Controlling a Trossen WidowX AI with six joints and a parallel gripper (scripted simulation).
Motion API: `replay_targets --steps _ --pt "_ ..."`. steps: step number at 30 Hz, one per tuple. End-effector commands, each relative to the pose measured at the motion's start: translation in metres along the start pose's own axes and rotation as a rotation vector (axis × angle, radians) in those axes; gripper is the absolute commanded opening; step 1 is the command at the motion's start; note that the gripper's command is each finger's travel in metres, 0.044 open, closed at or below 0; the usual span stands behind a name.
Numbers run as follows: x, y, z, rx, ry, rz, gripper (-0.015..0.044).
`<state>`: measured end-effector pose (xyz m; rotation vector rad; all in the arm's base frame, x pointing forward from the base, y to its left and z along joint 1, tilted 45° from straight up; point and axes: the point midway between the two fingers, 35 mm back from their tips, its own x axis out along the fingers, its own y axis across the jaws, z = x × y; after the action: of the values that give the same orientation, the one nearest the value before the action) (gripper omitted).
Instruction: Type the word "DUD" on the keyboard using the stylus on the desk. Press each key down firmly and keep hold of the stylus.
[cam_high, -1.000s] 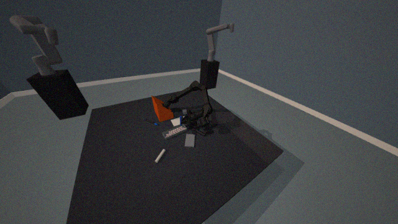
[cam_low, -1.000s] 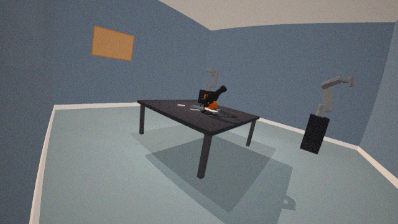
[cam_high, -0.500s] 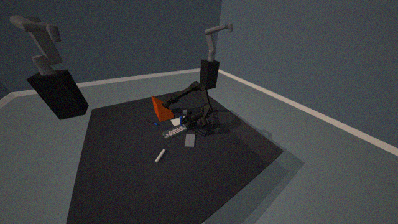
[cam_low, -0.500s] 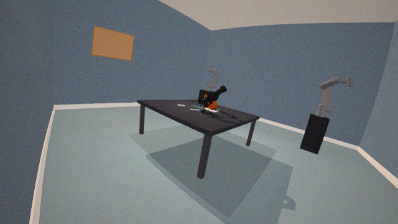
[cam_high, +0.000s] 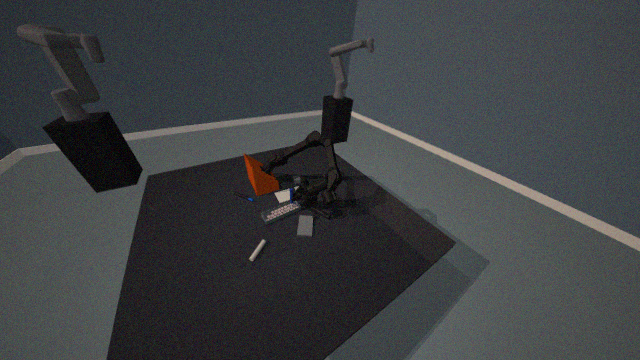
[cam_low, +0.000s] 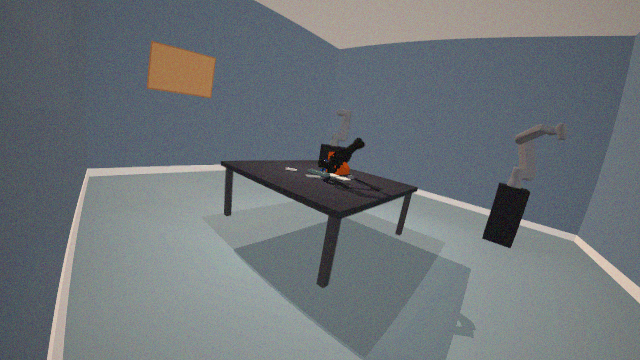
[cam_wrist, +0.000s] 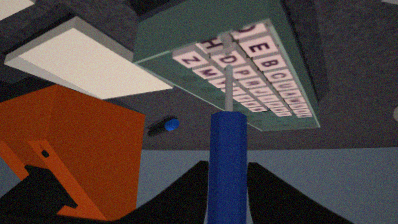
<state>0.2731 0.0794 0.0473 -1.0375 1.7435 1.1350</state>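
The keyboard (cam_high: 282, 212) (cam_wrist: 200, 27) has a green case and pale pink keys with dark letters. It lies on the dark table, also seen in the exterior view. My gripper (cam_high: 297, 194) (cam_wrist: 227, 170) is shut on the stylus (cam_high: 291, 195) (cam_wrist: 228, 150), which has a blue body and a thin grey tip and points at the keys. In the wrist view the tip ends at the lower edge of the D key (cam_wrist: 227, 59), below H and beside P. A grey patch shows beyond D. Whether the tip touches or presses D cannot be told.
An orange wedge-shaped block (cam_high: 260, 182) (cam_wrist: 100, 130) and a white slab (cam_high: 283, 196) (cam_wrist: 75, 60) are beside the keyboard. A dark pen with a blue end (cam_high: 250, 199) (cam_wrist: 171, 124) lies past it. A grey slab (cam_high: 305, 226) and a white stick (cam_high: 257, 250) lie on its other side.
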Motion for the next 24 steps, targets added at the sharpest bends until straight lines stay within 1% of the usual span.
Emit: replay_targets --steps 1,24 --pt "0.0011 0.0001 0.0019 0.004 -0.003 0.003 0.0081" --pt "0.0035 0.0001 0.0061 0.004 -0.003 0.003 0.0081"
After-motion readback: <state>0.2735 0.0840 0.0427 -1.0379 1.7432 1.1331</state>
